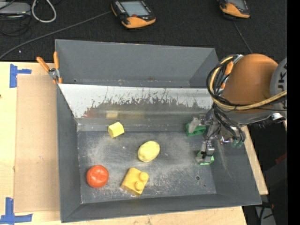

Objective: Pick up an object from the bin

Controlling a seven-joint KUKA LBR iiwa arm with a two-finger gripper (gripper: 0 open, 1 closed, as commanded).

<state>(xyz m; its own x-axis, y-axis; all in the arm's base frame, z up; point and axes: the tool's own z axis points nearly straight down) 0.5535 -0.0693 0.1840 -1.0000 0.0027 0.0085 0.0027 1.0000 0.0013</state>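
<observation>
My gripper (198, 143) hangs low at the right side of the bin, below the arm's wrist. Its two green-tipped fingers (192, 127) stand well apart, so it is open, with only bare bin floor between them. Nearest to it, a yellow lemon-shaped oval (148, 151) lies on the floor about a hand's width to its left. A yellow studded brick (135, 180) rests closer to the bin's front, left of the gripper and apart from it.
A small yellow block (116, 129) lies near the back wall at the left. An orange-red ball (97, 176) sits in the front left corner. The sloped right wall is close beside the gripper.
</observation>
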